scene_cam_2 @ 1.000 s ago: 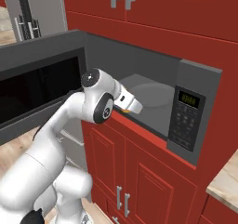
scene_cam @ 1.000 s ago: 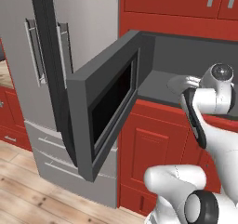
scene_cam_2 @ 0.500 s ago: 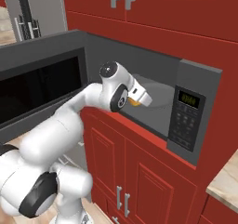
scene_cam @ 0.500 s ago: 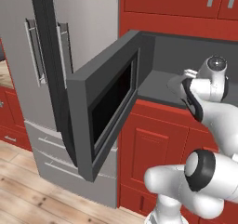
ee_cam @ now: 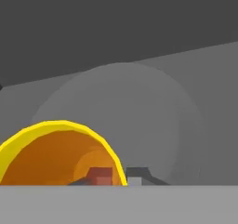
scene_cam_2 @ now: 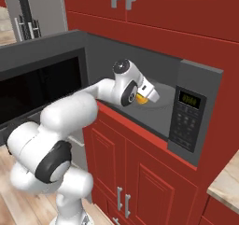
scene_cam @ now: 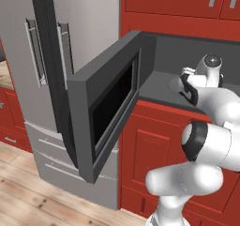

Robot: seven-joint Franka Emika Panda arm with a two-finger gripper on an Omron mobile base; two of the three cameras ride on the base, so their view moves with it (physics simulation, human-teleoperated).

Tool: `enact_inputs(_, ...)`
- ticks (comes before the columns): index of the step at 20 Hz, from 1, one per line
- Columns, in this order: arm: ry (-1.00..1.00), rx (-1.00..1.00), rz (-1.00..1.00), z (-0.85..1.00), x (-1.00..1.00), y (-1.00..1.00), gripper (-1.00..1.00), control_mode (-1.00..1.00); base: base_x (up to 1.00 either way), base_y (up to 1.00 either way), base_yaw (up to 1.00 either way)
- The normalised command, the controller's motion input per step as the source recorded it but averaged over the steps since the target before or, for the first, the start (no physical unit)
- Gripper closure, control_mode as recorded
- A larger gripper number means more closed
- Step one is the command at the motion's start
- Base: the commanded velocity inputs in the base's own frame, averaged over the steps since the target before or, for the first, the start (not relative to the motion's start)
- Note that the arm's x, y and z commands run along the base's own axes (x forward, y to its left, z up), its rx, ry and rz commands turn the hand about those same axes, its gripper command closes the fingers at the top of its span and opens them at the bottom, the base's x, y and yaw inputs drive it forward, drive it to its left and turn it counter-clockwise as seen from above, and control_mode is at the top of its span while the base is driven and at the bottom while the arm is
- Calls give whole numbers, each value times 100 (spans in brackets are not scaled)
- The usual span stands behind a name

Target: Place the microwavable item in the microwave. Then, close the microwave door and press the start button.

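Held in closed jaws, inside the wide dark grey microwave (scene_cam_2: 186,126), above its round turntable (ee_cam: 139,121): small yellow tapered cup (ee_cam: 58,155), long axis tipped, open mouth toward the hand camera.

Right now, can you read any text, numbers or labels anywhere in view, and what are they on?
Green display on the microwave panel: digits lit, too blurred to read.
Keypad below it: button markings too small to read.
Yellow cup in the hand: a red mark shows inside, no readable text.
Fridge, cabinets, microwave door: no text.
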Motion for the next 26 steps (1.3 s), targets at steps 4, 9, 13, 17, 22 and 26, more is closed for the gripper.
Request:
enact_inputs(4, 1, 0, 0, -31, 51, -26, 100, -100, 0, 0, 0)
enact_inputs(9, 0, 0, 0, -35, 27, -29, 100, -100, 0, 0, 0)
enact_inputs(13, -8, 0, 0, -19, -5, -2, -100, -100, 0, 0, 0)
enact_inputs(17, -15, 0, 0, 26, -44, 0, -100, -100, 0, 0, 0)
enact_inputs(22, -11, -6, 0, 64, -74, 11, -100, -100, 0, 0, 0)
enact_inputs(26, -4, -13, 0, 40, -73, 44, -100, -100, 0, 0, 0)
